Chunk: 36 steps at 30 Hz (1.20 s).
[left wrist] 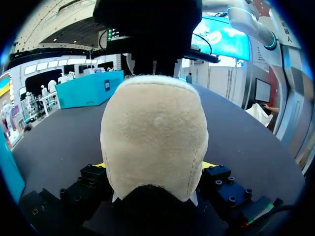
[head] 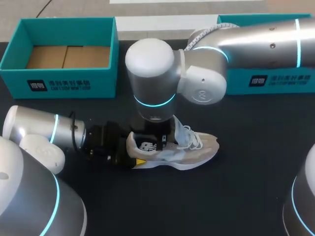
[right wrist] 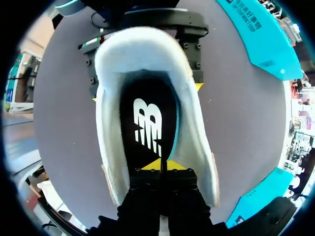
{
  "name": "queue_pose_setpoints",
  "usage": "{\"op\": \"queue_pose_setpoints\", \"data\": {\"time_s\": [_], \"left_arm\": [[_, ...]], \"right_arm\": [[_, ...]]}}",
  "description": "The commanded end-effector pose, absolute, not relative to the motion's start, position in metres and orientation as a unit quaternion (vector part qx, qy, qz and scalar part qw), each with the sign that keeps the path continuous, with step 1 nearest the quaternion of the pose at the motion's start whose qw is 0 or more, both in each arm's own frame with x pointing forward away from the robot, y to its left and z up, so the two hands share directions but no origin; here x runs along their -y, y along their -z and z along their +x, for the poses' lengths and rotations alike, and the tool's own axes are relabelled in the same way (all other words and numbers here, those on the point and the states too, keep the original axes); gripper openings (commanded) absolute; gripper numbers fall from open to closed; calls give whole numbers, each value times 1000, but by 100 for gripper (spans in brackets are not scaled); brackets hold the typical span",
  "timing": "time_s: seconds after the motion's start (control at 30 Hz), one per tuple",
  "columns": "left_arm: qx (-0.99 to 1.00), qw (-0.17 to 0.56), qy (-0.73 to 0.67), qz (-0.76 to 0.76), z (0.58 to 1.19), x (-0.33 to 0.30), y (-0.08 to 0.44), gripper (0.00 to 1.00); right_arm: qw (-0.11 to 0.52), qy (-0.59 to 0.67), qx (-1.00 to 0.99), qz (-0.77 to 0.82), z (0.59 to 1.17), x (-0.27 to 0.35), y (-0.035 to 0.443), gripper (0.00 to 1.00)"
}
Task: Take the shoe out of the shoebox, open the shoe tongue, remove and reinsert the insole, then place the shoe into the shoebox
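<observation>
Black worktop (head: 246, 196), teal shoebox (head: 64, 54) at far edge. Shoe (head: 197, 152) sits mid-worktop, heel clamped by left hand (left wrist: 155, 166). Right hand (right wrist: 161, 164) in the opening, tips together on insole (right wrist: 147, 113); actual pinch unclear. Advice: brace heel firmly, peel insole slowly from heel end.

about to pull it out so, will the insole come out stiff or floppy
Likely floppy and light: the insole looks thin and flat inside the shoe, so it may bend as the right gripper lifts it. It sits close against the padded walls, so it could drag; the left gripper clamping the heel should help hold the shoe down.
</observation>
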<state>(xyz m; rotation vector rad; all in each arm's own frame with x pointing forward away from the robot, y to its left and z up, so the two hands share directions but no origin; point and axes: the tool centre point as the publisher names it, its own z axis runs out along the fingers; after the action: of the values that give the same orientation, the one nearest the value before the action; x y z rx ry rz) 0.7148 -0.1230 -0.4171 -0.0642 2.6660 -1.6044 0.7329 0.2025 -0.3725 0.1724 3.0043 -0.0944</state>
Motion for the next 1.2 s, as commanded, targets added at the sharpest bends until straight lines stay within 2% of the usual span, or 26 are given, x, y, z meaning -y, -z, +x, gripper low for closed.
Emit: {"op": "queue_pose_setpoints", "data": {"time_s": [0.03,0.57,0.8,1.2], "left_arm": [[-857,15,514,-21,714,122,418,0],[-857,15,514,-21,714,122,418,0],[-857,15,514,-21,714,122,418,0],[-857,15,514,-21,714,122,418,0]], "right_arm": [[83,22,-995,56,730,-193,350,0],[114,40,-991,55,744,-176,312,0],[124,19,-992,30,753,-196,307,0],[105,-21,-994,14,766,-230,295,0]]}}
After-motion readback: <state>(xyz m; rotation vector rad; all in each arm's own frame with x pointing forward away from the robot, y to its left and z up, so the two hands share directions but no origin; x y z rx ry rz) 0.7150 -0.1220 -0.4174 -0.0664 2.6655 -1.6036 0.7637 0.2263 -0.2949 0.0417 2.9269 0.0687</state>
